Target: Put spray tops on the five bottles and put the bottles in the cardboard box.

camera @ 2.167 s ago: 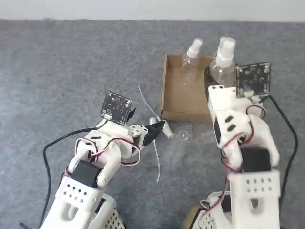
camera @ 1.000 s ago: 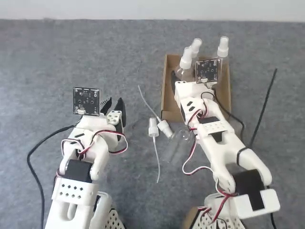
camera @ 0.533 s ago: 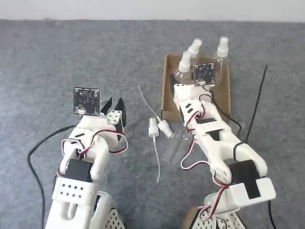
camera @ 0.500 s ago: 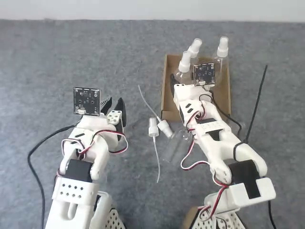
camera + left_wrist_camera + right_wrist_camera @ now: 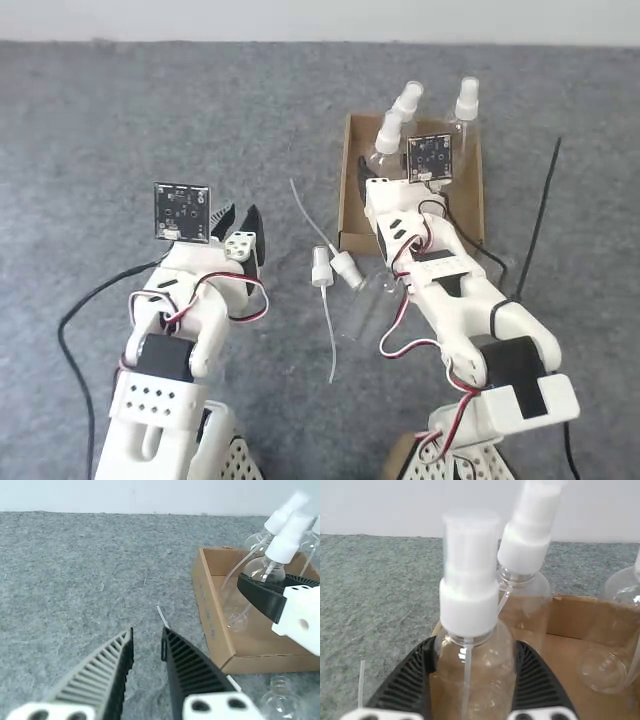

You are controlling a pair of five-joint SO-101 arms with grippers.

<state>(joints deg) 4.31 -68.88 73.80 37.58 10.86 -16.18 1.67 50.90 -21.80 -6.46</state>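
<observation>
Looking first at the left side, I am seeing the left pincer (image 5: pixel 147 636) hanging low over the grey table (image 5: pixel 110 130). Its jaws are standing only narrowly apart and are gripping nothing. I am judging that it is waiting there because its next work is lying just beside it.

Moving to the middle, a loose spray top (image 5: pixel 321 267) is lying on the table with its long dip tube (image 5: pixel 328 340) pointing toward me. A clear, uncapped bottle (image 5: pixel 372 300) is lying on its side next to it, in front of the cardboard box (image 5: pixel 345 205). A second thin tube (image 5: pixel 303 208) is resting near the box wall. I am thinking these thin tubes are making the grasp delicate, since they are crossing the path to the top.

Going to the right, the right pincer (image 5: pixel 473 647) is closing on a capped bottle (image 5: pixel 487 635) and holding it upright in the left part of the box, probably for setting it down inside. Two other capped bottles (image 5: pixel 467 100) are standing in the box close behind, so the free room for lowering is looking small.
</observation>
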